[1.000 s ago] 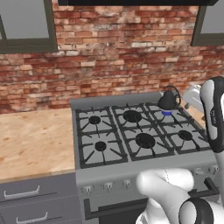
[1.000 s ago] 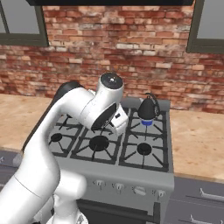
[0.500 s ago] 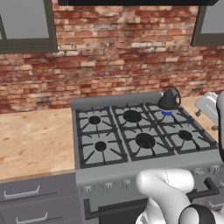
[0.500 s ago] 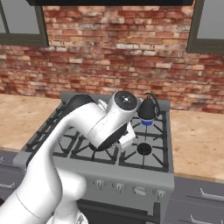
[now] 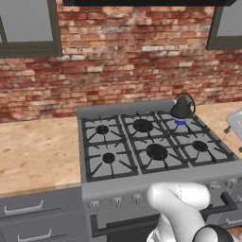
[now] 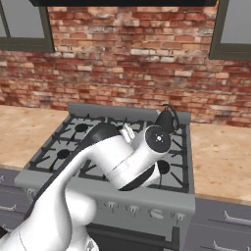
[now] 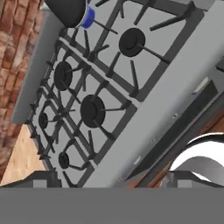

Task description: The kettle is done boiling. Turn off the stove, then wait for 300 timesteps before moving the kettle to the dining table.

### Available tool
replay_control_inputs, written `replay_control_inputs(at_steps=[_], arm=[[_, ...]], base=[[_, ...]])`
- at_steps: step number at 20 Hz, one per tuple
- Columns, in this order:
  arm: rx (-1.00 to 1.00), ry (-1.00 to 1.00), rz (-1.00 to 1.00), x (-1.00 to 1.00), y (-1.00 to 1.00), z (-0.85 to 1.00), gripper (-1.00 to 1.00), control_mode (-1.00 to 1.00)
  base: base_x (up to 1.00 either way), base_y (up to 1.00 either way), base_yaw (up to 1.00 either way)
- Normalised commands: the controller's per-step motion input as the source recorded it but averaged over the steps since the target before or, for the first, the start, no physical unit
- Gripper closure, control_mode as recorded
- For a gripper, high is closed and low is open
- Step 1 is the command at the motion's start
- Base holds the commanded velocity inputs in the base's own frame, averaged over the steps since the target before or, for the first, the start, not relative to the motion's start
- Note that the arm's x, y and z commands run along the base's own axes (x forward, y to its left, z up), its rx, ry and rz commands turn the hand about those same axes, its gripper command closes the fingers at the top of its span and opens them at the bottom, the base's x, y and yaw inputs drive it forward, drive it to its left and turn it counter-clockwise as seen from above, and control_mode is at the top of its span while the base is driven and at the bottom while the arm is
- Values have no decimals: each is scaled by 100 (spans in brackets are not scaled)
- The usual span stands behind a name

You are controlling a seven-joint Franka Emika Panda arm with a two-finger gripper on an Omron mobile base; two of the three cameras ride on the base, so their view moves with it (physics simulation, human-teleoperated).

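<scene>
The stove (image 5: 151,151) is a grey six-burner range with black grates and a row of small front knobs (image 6: 132,209). The kettle (image 5: 182,108), small and dark with a wire handle, stands on the back right burner over a blue flame (image 5: 179,122). In the hand view the kettle (image 7: 65,11) and the flame (image 7: 89,17) sit at the top. My gripper (image 7: 114,178) hangs above the stove's front right corner, open with nothing between its fingertips (image 7: 43,177). My arm (image 6: 122,162) crosses in front of the stove in the right base view. The dining table is out of view.
Light wood counters (image 5: 38,151) (image 6: 220,157) flank the stove, with grey drawers (image 5: 33,212) beneath. A red brick wall (image 5: 123,61) runs behind, with dark-framed panels (image 5: 28,28) high at both sides. The oven's dark handle (image 5: 142,222) runs below the knobs.
My arm has swung down and to the right, into the space above the right burners. The kettle has not moved and the flame still burns blue.
</scene>
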Motion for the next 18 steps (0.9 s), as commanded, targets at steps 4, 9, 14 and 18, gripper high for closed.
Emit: replay_control_inputs(at_steps=[4,9,14,18], arm=[[12,0,-10,-25,-20,-16,-100,-100],[10,0,-10,-19,-23,-20,-100,-100],[10,0,-10,-23,-17,-24,-100,-100],[10,0,-13,-14,-6,-30,-100,-100]], base=[[0,0,0],[0,0,0],[0,0,0],[0,0,0]])
